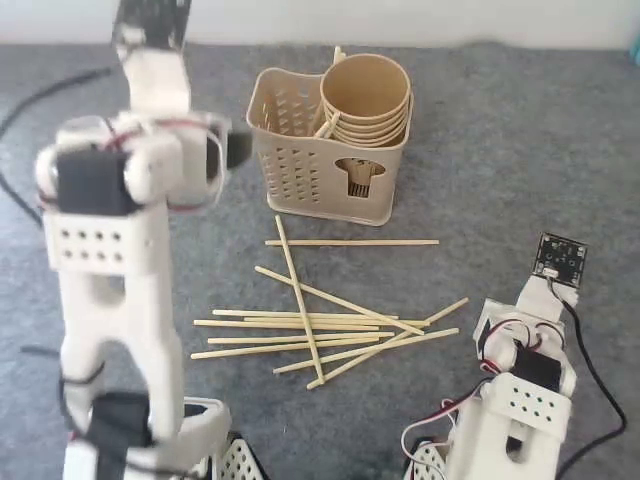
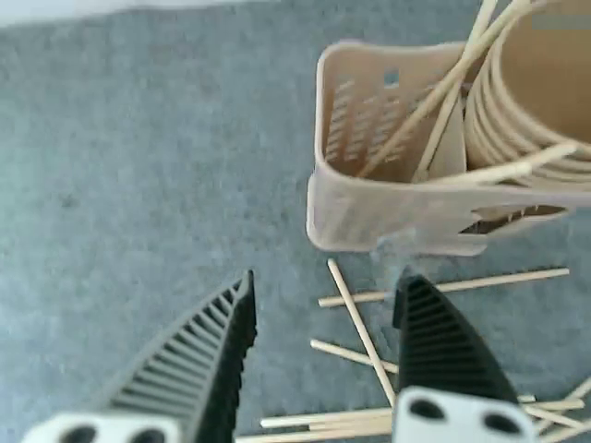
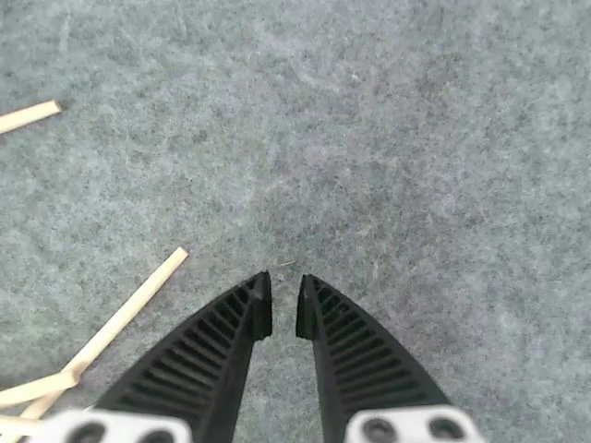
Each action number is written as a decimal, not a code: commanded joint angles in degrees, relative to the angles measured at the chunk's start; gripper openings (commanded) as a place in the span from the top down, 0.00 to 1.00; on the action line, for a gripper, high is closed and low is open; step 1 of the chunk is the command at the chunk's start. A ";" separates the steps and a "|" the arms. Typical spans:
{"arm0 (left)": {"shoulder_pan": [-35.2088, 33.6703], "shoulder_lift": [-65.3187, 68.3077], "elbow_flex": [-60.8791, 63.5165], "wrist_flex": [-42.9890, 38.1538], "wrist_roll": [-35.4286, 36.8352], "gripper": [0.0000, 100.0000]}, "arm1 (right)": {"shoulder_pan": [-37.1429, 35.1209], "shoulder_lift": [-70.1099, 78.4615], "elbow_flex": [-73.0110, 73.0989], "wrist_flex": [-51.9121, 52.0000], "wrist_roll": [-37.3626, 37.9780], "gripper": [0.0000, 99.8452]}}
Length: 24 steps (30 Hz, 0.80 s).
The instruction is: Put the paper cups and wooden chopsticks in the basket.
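A beige perforated basket (image 1: pixel 300 165) stands at the back middle of the grey carpet. A stack of paper cups (image 1: pixel 366 100) sits in its right compartment, with a few wooden chopsticks (image 2: pixel 434 101) leaning beside the cups (image 2: pixel 536 101). Several loose chopsticks (image 1: pixel 320 325) lie scattered in front of the basket (image 2: pixel 397 217). My left gripper (image 2: pixel 328 295) hangs open and empty above the carpet, in front of the basket's left corner, over several loose chopsticks (image 2: pixel 355 323). My right gripper (image 3: pixel 283 305) is part open and empty, low over bare carpet to the right of the pile.
The tall left arm (image 1: pixel 110 260) stands at the left of the table, the folded right arm (image 1: pixel 525 380) at the front right. A chopstick end (image 3: pixel 120 318) lies close to the right gripper. Carpet around the basket's right side is bare.
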 commanded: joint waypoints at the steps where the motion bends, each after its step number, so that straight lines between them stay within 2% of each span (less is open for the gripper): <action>1: -0.35 -10.90 18.15 -6.68 3.60 0.77 | -0.84 -1.19 -0.26 -0.84 0.88 0.94; 7: -0.26 -22.24 44.00 -20.57 4.75 0.77 | -1.19 -1.19 -2.37 4.79 1.23 0.94; 11: 1.67 -24.79 57.01 -27.87 4.92 0.77 | -1.19 -1.19 -2.55 5.23 1.14 0.94; 14: 4.04 -24.79 65.01 -34.46 9.23 0.77 | -1.19 -1.19 -2.55 5.23 0.88 0.94; 18: 7.56 -24.79 70.37 -41.32 15.47 0.77 | -1.19 -1.19 -2.55 5.23 0.88 0.94; 24: 11.52 -24.09 70.64 -43.34 18.46 0.77 | -0.92 -1.19 -2.55 5.23 0.88 0.94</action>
